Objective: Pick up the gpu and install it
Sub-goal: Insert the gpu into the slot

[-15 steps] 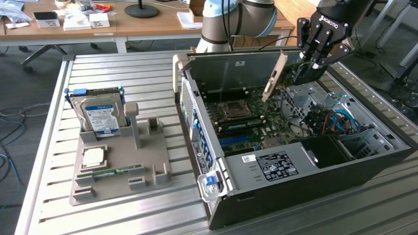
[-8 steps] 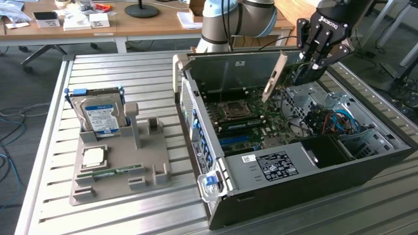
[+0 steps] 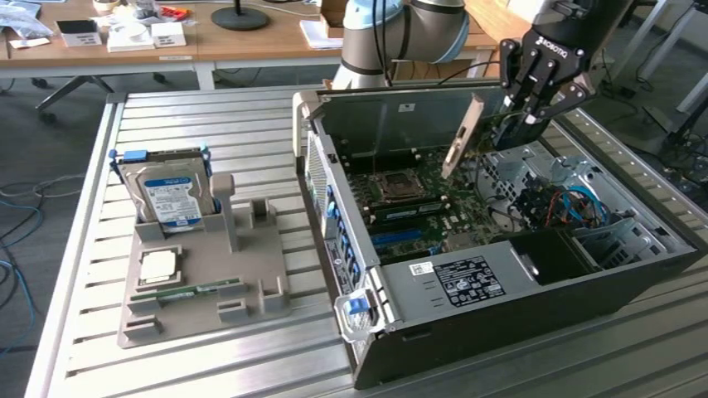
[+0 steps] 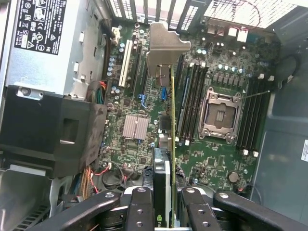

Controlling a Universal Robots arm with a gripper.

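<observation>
1. Hand (image 3: 525,124) is clamped on the gpu (image 3: 487,141), fingers (image 4: 139,211) on both flat faces. Grip is at the end away from the bracket (image 3: 459,137).
2. The gpu hangs over the open case (image 3: 531,307), above the board (image 3: 443,207) and tilted. The bracket end is lowest, towards the exterior view's left.
3. It's not seated. It looks clear of the board, though I can't tell for sure.
4. In the wrist view the gpu (image 4: 163,168) is edge-on between the fingers of the hand (image 4: 163,211). Its bracket (image 4: 166,48) points towards the case's slotted rear wall (image 4: 159,9).
5. Below it in that view, the card lies alongside the long slots (image 4: 190,101), between the heatsink (image 4: 135,127) and the CPU socket (image 4: 220,115).
6. The socket (image 3: 396,186) is empty with its frame closed.
7. The PSU (image 3: 465,278) sits at the near end of the case, label up, with a black shroud (image 3: 553,253) beside it.
8. The case lies on its side on the slatted table (image 3: 221,108) with the side panel off.
9. A grey tray (image 3: 188,315) sits well apart from the case, at the exterior view's left.
10. The tray holds:
   - an upright hard drive (image 3: 168,195) in its cradle
   - a CPU (image 3: 158,265) lying flat
   - a memory stick (image 3: 186,291) standing on its long edge
</observation>
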